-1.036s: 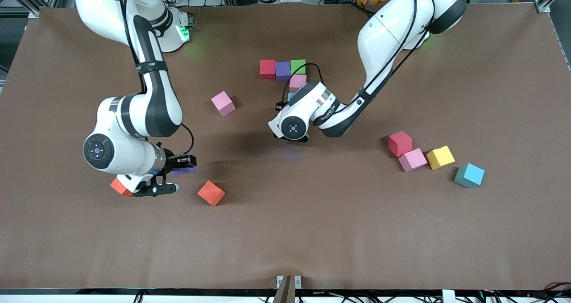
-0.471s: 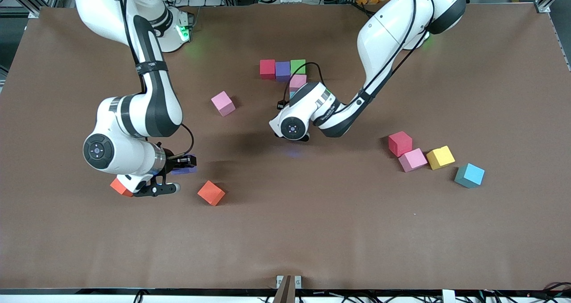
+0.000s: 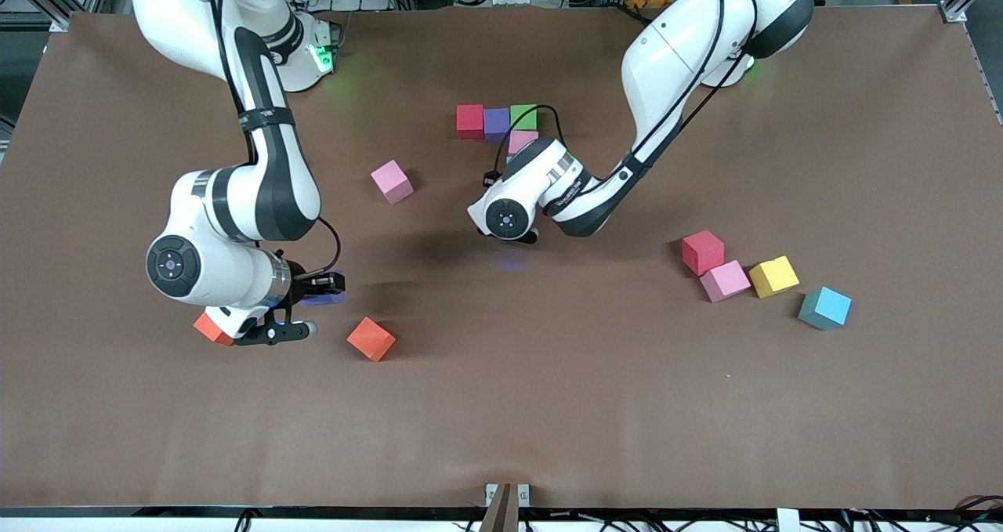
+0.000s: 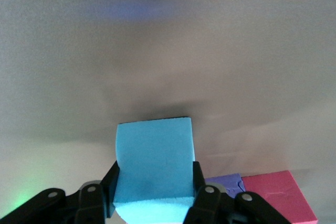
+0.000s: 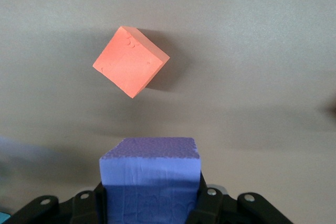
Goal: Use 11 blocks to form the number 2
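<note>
Left pincer (image 4: 155,211) clenched on light blue block (image 4: 154,169), apparently just above surface (image 3: 548,407) beside started 2's red (image 4: 281,198) and purple blocks (image 4: 227,183). Right pincer (image 5: 149,203) grasping a second purple block (image 5: 150,174) near orange block (image 5: 131,61).

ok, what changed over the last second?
The left gripper, shut on a light blue block, edged toward the row of red, purple and green blocks and the right arm's end of the table. The right gripper stayed put, shut on a purple block. Loose blocks unmoved.
</note>
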You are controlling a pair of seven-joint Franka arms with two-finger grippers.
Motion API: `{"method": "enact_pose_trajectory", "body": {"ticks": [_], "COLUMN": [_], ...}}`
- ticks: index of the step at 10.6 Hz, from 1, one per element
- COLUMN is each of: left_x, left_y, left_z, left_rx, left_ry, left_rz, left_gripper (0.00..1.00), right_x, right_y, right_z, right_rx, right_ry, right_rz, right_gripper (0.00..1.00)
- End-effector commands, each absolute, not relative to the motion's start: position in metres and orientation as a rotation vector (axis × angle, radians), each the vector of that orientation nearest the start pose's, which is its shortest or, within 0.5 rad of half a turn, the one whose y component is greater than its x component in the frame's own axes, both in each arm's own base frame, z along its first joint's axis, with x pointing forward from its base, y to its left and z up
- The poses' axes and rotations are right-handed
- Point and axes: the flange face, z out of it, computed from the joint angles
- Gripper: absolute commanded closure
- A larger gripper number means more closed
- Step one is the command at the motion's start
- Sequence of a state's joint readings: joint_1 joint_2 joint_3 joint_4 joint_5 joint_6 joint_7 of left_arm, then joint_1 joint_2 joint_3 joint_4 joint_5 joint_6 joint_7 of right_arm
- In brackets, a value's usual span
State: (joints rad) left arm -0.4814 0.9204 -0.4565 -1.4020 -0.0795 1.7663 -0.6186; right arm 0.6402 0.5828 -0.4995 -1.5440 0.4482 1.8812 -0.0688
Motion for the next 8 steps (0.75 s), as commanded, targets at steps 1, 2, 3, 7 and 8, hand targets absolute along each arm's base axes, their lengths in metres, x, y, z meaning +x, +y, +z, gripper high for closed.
{"method": "enact_pose_trajectory", "body": {"ticks": [1,2,3,7,8], "left_x": [0.4275,0.4321,0.4326,0.4249,0.4253], "left_y": [-0.5142,-0.5095,-0.5080,-0.5100,-0.5102], "left_z": [0.1603,0.1578,0.1567,0.1555,0.1560], "left_rx": [-2.936,-2.933,-2.929,-2.900,-2.902], "left_ry": [0.299,0.285,0.281,0.297,0.297], "left_rz": [1.027,1.018,1.018,1.036,1.035], "left_gripper": [0.95,0.95,0.94,0.91,0.82], "right_x": [0.6540,0.6540,0.6540,0.6538,0.6538], "right_y": [0.1721,0.1721,0.1721,0.1719,0.1719], "right_z": [0.3302,0.3302,0.3302,0.3297,0.3297], "right_rx": [-2.968,-2.968,-2.968,-2.967,-2.967], "right_ry": [-0.113,-0.113,-0.113,-0.111,-0.108], "right_rz": [0.261,0.261,0.261,0.261,0.261], "right_gripper": [0.78,0.78,0.78,0.78,0.78]}}
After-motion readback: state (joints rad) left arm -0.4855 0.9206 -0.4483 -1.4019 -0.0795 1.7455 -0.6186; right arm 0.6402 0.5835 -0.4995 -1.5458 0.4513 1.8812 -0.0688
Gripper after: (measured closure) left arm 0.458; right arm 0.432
